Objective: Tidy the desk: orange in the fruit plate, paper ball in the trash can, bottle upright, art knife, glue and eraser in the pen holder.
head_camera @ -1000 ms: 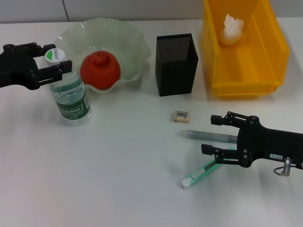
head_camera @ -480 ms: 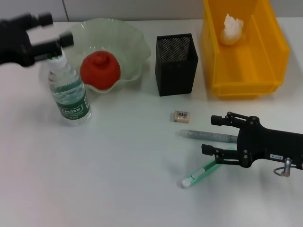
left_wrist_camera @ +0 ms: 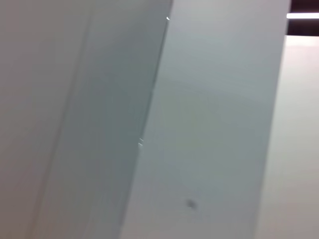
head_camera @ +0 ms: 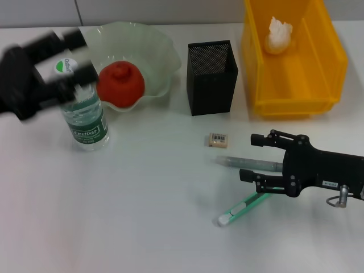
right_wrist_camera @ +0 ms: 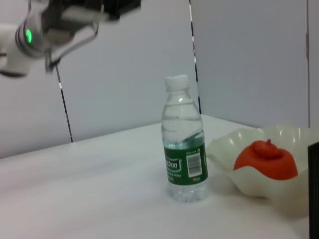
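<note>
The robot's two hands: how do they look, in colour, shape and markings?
Both are matte black. The right hand has two slim prong-like fingers on a boxy black body bearing a small white label and a silver metal ring. The left hand is motion-blurred: black, with two blocky fingers. No cables show.

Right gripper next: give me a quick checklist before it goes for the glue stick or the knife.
1. Right gripper open, above the table: ok.
2. Glue stick lies between its fingers, untouched: ok.
3. Knife partly under the gripper, free end showing: ok.
4. Eraser apart from the glue stick: ok.
5. Pen holder upright, mouth open: ok.
6. Left gripper off the upright bottle, blurred above it; clear of the right side: ok.
</note>
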You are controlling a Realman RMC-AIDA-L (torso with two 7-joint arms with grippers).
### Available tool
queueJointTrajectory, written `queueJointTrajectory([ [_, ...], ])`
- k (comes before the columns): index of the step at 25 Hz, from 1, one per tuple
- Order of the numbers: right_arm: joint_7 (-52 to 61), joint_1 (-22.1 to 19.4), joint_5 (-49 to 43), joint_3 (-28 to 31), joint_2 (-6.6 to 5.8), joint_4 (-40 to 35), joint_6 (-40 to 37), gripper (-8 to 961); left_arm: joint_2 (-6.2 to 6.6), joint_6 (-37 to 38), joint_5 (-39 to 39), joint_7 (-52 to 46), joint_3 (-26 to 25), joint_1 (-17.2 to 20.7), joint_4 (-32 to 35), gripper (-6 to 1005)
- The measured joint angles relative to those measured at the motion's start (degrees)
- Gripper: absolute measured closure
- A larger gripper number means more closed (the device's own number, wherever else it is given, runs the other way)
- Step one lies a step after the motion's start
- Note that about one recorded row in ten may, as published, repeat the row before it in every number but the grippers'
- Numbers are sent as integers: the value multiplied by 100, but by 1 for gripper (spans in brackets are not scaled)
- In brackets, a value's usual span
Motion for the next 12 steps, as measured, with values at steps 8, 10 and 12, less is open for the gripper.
queueJointTrajectory([
  [8,322,177,11,-9,-11,-41,-65,136,-51,72,909,1668,293,-12,-1285,224],
  [10,397,206,11,-22,-12,-65,-66,136,-109,-179,1579,2433,295,-62,-1753,224],
  [12,496,245,11,-33,-17,-75,-65,136,-151,-355,1907,2905,295,-63,-1984,225],
])
